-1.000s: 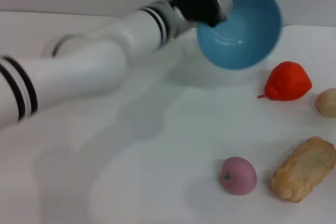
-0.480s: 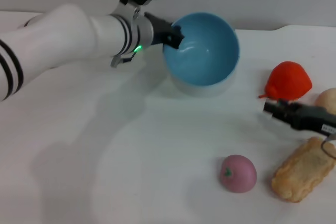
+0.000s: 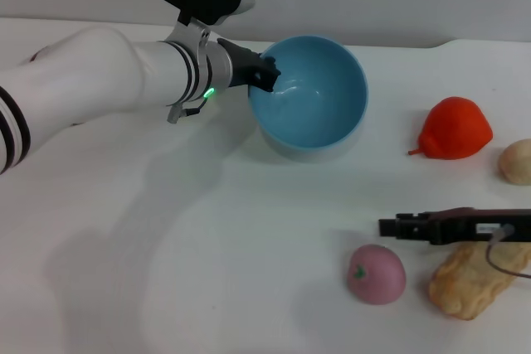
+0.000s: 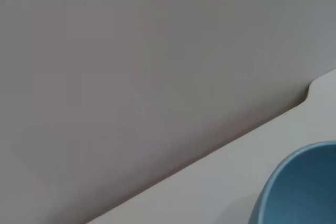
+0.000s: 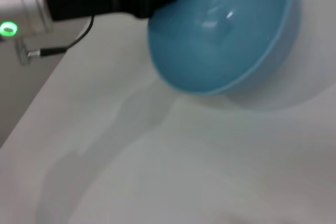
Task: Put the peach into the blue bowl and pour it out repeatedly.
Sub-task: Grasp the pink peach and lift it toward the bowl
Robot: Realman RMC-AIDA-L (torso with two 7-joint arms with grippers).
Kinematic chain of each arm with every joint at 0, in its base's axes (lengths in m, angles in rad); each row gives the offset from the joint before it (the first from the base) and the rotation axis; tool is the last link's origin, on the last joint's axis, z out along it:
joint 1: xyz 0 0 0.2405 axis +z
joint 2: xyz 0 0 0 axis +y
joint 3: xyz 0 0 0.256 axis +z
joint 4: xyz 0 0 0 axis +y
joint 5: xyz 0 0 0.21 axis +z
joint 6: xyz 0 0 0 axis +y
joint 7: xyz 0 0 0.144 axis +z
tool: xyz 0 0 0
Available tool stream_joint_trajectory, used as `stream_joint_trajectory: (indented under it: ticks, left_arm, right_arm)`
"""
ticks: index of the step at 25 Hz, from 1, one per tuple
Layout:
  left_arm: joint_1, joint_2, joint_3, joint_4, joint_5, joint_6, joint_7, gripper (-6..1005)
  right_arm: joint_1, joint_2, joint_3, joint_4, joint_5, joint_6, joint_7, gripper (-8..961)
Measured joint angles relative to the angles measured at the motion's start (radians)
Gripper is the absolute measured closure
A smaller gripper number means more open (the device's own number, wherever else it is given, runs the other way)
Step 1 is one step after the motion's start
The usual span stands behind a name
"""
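While the peach [image 3: 376, 274] lies on the white table [image 3: 207, 271], the left gripper [image 3: 264, 74] is clamped on the rim of the blue bowl [image 3: 311, 97].

Peach position: near table edge, just beside a tan bread-like piece [image 3: 477, 279], well apart from the bowl. Bowl position: upright on the table, hollow empty, rim pinched on the side toward the left arm. Right gripper [image 3: 390, 226]: reaches in from the right, hovering just above the peach and touching nothing; whether its fingers are apart or together cannot be told. 2 further items sit at the far right: a red fruit [image 3: 454, 128] and a beige lump [image 3: 517, 162].
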Motion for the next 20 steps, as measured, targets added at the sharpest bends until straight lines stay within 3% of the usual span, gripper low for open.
stream_joint_trajectory:
  ticks: [7,12,20]
  left_arm:
    - [0.004,0.0,0.0,-0.001,-0.001,-0.005,-0.001,1001]
    - [0.004,0.0,0.005,-0.002,-0.002,-0.016,0.0,999]
    - [0.009,0.0,0.018,-0.003,-0.002,-0.029,-0.002,1000]
  right_arm:
    - [0.086,0.002,-0.064,0.122,-0.006,0.03,0.013,504]
    - [0.095,0.002,-0.124,0.119,-0.007,0.054,0.07,535]
    - [0.095,0.001,-0.133,0.105,-0.03,0.05,0.073,583]
